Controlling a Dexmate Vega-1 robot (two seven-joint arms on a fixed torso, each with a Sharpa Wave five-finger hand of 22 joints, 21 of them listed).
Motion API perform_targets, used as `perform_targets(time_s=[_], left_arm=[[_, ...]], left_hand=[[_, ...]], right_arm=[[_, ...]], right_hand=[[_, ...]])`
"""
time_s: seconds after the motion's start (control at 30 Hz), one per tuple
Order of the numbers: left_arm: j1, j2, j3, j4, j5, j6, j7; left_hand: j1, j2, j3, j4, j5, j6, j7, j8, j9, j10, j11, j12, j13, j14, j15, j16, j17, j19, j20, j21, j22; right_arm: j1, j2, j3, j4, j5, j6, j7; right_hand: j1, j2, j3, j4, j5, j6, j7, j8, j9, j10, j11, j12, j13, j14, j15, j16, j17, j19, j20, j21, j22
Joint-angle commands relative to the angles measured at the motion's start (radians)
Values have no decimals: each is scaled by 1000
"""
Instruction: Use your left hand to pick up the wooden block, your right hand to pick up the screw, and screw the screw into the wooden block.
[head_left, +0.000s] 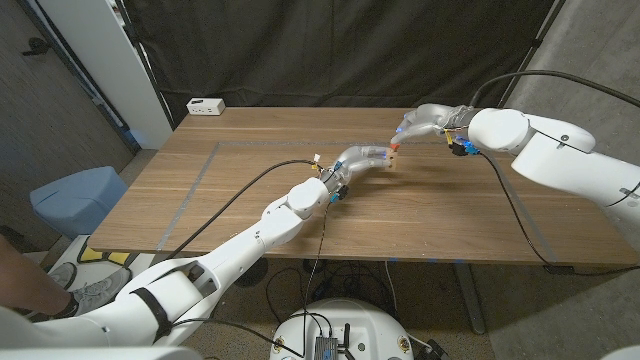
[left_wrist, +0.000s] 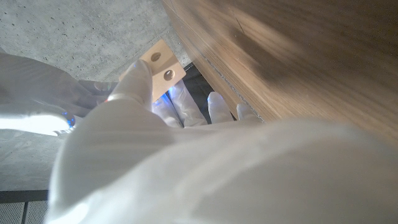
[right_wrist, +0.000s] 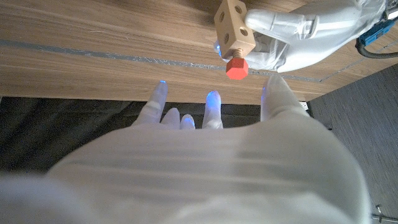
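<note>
Head view: both arms meet above the far middle of the desk (head_left: 250, 190). The left hand (head_left: 362, 159) holds the wooden block (head_left: 391, 160) up off the desk. The right hand (head_left: 425, 122) hangs just beside it, with the red head of the screw (head_left: 396, 147) between the two.

Left wrist view: the left hand (left_wrist: 134, 93) clamps the wooden block (left_wrist: 163, 67) by one end, leaving two holes in its face uncovered. Good hold; best kept steady and not regripped.

Right wrist view: the screw (right_wrist: 236, 66) sits in the wooden block (right_wrist: 235, 26), its red head sticking out on a short shaft, apparently not fully home. The right hand (right_wrist: 211, 115) has its fingers spread and apart from the screw, holding nothing. The left hand (right_wrist: 292, 31) grips the block from the other side.

Judgement: next step is a regrasp. Bring thumb and fingertip onto the red head squarely, in line with the shaft, and turn in short twists. A sideways push could tilt the screw or lever the block out of the left hand.
</note>
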Motion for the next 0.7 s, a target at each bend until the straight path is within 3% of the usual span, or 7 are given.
perform_targets(time_s=[0.03,0.7], left_arm=[[-8,-5,2,11,2,1,-1],[-19,-13,5,35,0,-8,-9]], left_hand=[[3,13,1,6,9,34,0,7,4,8,-2,8,4,11,-61,0,2,0,-1,1,6],[3,14,0,7,9,37,0,8,4,8,-2,8,5,11,-60,0,3,0,-1,2,6]], right_arm=[[71,14,-59,13,-45,-35,74],[114,44,-114,9,-115,-86,109]], right_hand=[[3,-6,0,8,-2,18,3,11,4,0,12,6,4,10,4,8,2,3,-9,-3,4],[-1,-7,0,13,-5,76,15,35,15,30,29,14,3,40,11,16,1,11,-14,2,5]])
